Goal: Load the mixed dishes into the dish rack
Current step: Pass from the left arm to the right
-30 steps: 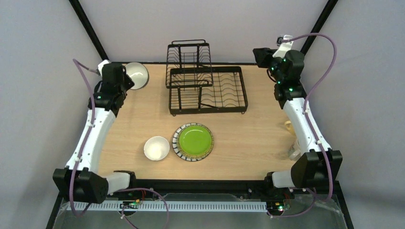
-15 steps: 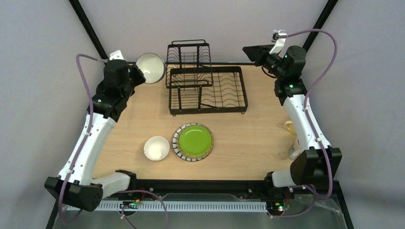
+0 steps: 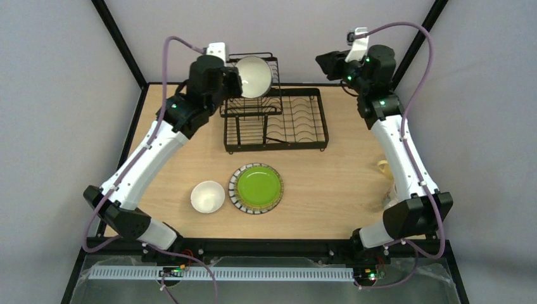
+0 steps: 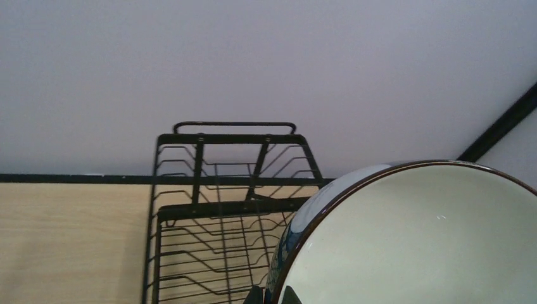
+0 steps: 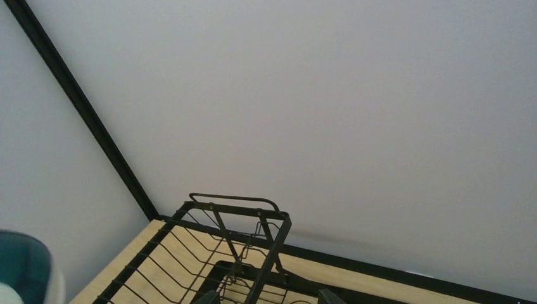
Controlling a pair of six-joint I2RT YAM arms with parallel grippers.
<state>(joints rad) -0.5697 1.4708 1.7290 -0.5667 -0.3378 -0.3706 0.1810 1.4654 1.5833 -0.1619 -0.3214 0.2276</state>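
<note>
My left gripper (image 3: 239, 80) is shut on the rim of the blue-outside bowl (image 3: 254, 76), which it holds tilted on edge above the dish rack's raised tier (image 3: 250, 95). In the left wrist view the bowl's pale inside (image 4: 411, 240) fills the lower right, with my fingertips (image 4: 273, 296) pinching its rim over the rack (image 4: 209, 209). My right gripper (image 3: 324, 63) hangs open and empty above the rack's far right corner; its view shows the rack (image 5: 234, 247) and the blue bowl (image 5: 22, 272). The green plate (image 3: 256, 187) and the white bowl (image 3: 208, 196) sit on the table.
The rack's flat slotted tray (image 3: 297, 120) lies right of the raised tier. Two pale mug-like objects (image 3: 382, 167) (image 3: 389, 202) show partly behind the right arm near the table's right edge. Black frame posts rise at both far corners.
My left arm has swung the bowl from the table's far left corner rightward and up over the rack's raised tier. My right arm has lifted and turned toward the rack.
</note>
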